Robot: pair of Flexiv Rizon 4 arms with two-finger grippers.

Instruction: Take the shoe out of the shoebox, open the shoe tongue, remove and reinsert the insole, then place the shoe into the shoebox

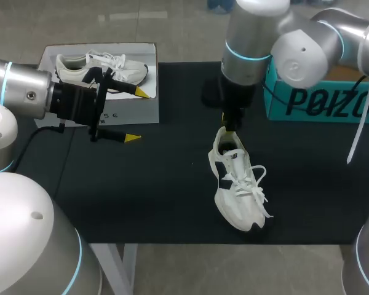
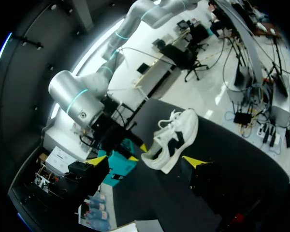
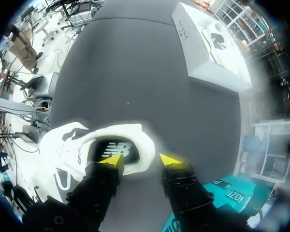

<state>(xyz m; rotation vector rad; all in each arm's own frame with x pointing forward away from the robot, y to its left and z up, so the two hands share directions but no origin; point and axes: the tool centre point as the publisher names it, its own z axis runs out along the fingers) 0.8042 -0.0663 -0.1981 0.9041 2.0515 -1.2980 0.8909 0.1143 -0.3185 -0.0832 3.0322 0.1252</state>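
See left gripper [image 1: 139, 115] hovering at left, fingers spread, empty. Note shoe [image 1: 237, 184] lying mid-table on black mat [image 1: 141, 196], outside the box. Right gripper [image 3: 141, 158] unclenched, straddling heel collar, one tip over insole [image 3: 117, 149]. Probably best to pinch collar only, steadying heel for tongue work. Ignore teal shoebox [image 1: 307, 104] at far right for now.

A second white shoe [image 1: 126, 69] lies in a white box [image 1: 141, 110] on the black table [image 1: 141, 196].
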